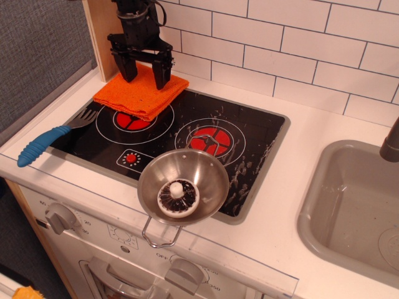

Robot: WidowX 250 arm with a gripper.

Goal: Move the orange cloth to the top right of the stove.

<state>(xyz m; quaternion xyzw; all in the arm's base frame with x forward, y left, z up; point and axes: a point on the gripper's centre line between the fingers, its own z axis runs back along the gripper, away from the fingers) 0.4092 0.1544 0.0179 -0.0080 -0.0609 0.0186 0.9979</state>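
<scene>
The black gripper [143, 70] stands spread wide, fingers down, directly over the far edge of the bright orange folded cloth [140, 94], which lies at the upper-left corner of the black glass stove [249, 134]; its goal corner is well to the right.

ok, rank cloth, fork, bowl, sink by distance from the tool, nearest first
1. Cloth: directly under the open tool, back left of the stove.
2. Fork: left edge, nearer the front.
3. Bowl: front of the stove, centre.
4. Sink: far right.
</scene>
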